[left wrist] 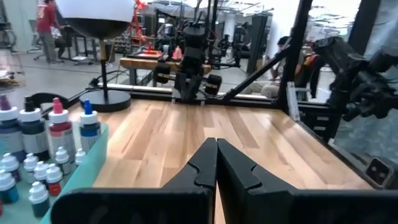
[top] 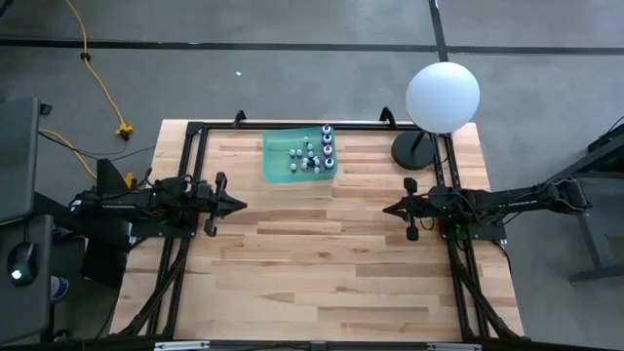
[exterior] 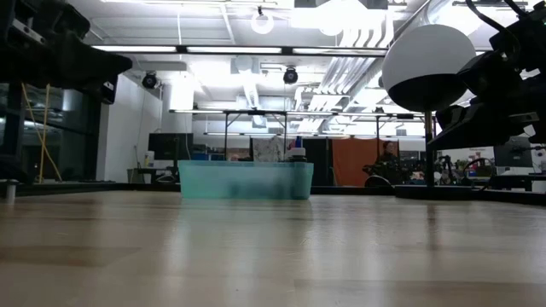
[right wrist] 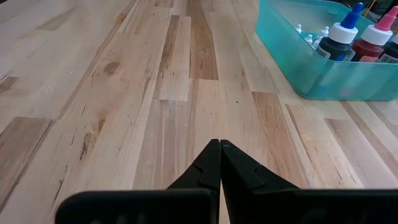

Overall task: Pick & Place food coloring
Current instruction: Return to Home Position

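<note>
The food coloring bottles (top: 314,154) stand upright together in a teal tray (top: 278,161) at the table's far middle; I see tall ones with blue, pink and white caps (left wrist: 57,127) and small ones (left wrist: 37,186). The tray's wall (exterior: 246,180) hides all but one bottle's top in the low view. My left gripper (top: 241,205) hangs shut above the table's left side, pointing level toward the right. My right gripper (top: 387,208) is shut at the right side, pointing left, above bare wood (right wrist: 217,144). Neither holds anything.
A white globe lamp (top: 442,96) on a black round base (top: 413,150) stands at the far right corner. A black frame (top: 292,125) runs along the table's edges. Bare wood lies between the two grippers and toward the near edge.
</note>
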